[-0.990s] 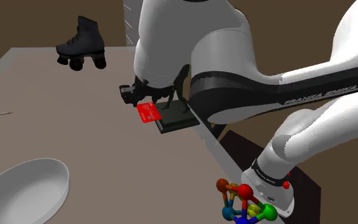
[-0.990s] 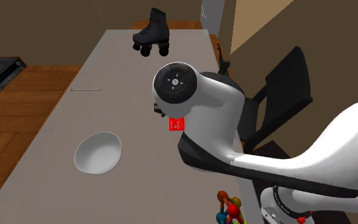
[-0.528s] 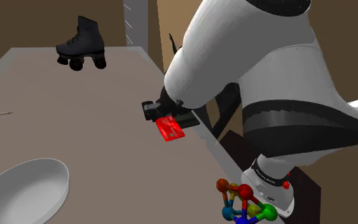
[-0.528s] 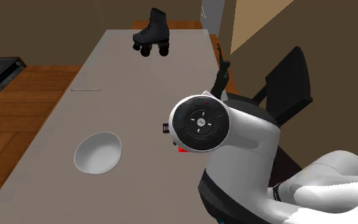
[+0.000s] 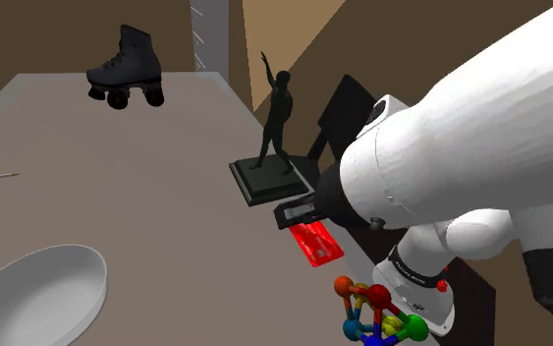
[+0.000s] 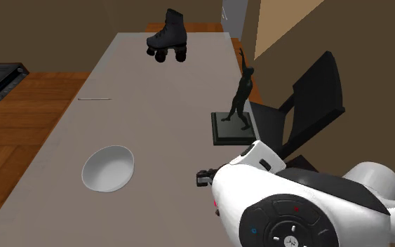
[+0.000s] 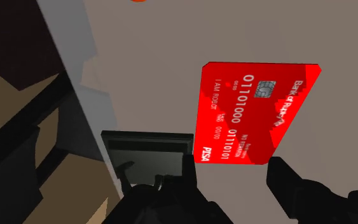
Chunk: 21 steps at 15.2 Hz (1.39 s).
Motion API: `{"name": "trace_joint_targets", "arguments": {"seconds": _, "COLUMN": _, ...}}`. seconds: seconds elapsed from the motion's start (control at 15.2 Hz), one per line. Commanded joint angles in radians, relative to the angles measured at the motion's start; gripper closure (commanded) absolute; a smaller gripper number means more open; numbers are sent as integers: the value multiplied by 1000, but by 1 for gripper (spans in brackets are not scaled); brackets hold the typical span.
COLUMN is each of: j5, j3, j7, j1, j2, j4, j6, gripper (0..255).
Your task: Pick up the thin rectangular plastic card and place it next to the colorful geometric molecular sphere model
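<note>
Wrist view: the gripper (image 7: 234, 170) is clamped on the red card's (image 7: 254, 108) edge, with a bit of the colourful ball model (image 5: 377, 317) at the top edge of the picture.

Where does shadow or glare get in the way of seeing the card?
Wrist view: no glare, the red card in the tool is evenly lit, print readable. Shoulder view: card bright, unshadowed. Second exterior view: the white arm, not lighting, covers most of it.

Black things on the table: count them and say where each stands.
2. A roller skate at the table's far end; a statuette on a square base at its edge beside the arm. The arm may hide more.
</note>
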Motion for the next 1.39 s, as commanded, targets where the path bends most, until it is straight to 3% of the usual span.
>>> {"name": "trace_joint_targets", "arguments": {"seconds": 0.0, "j5": 25, "j3": 14, "j7": 27, "j1": 39, "j2": -34, "j4": 3, "j6": -49, "gripper": 255}}
{"name": "trace_joint_targets", "arguments": {"seconds": 0.66, "j5": 140, "j3": 104, "j7": 175, "j1": 194, "j2": -152, "j4": 85, "j6": -288, "gripper": 255}}
{"name": "trace_joint_targets", "arguments": {"seconds": 1.32, "j5": 256, "j3": 233, "j7": 355, "j1": 248, "j2": -186, "j4": 284, "j6": -508, "gripper": 255}}
